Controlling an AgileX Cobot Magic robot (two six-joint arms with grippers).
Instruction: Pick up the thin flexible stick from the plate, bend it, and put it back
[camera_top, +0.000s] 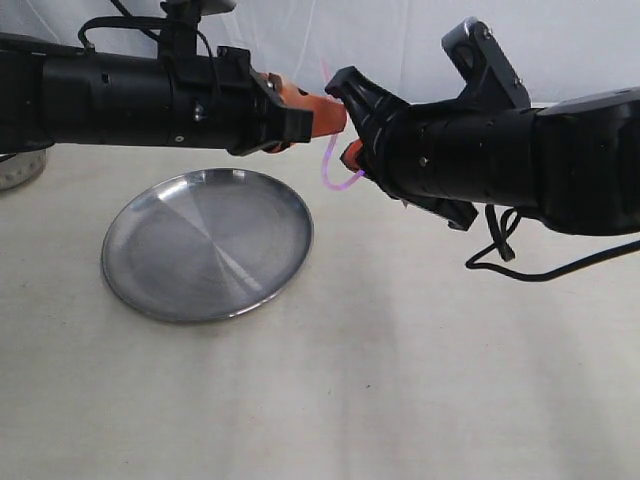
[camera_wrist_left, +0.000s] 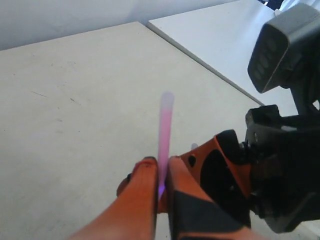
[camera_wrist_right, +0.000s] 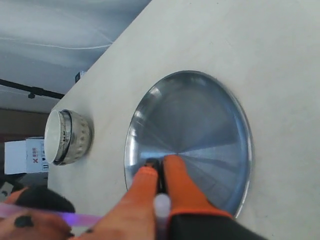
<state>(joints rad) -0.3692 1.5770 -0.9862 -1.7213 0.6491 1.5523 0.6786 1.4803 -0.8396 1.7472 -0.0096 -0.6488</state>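
Where the left tool (camera_wrist_left: 161, 169) shows up close in its own wrist view, its two orange fingers (camera_wrist_left: 142, 200) are pressed together on the stick (camera_wrist_left: 165, 125), which pokes out past the tips as a straight pink length with a blurred end. The right tool (camera_wrist_right: 160, 167) is also pressed together, its orange fingertips meeting with only a dark slit between them. In the exterior view it pinches the stick just right of the frame's centre, a little lower than the left tool. Between the two grips the stick hangs as a small purple-pink loop that sags below both tools, while one thin end rises above them against the pale backdrop. Both tools meet in the upper middle of the exterior view, tip to tip and nearly touching, the left arm reaching in from the left edge and the right arm from the right edge. Below and to the left of them, in the centre-left of the frame, the round silver plate (camera_top: 160, 230) lies flat on the cream tabletop (camera_top: 400, 380), with the stick held in the air up and to its right. A bowl (camera_wrist_right: 67, 137) stands on the tabletop near the plate but apart from it, cut off by the left edge in the exterior view.
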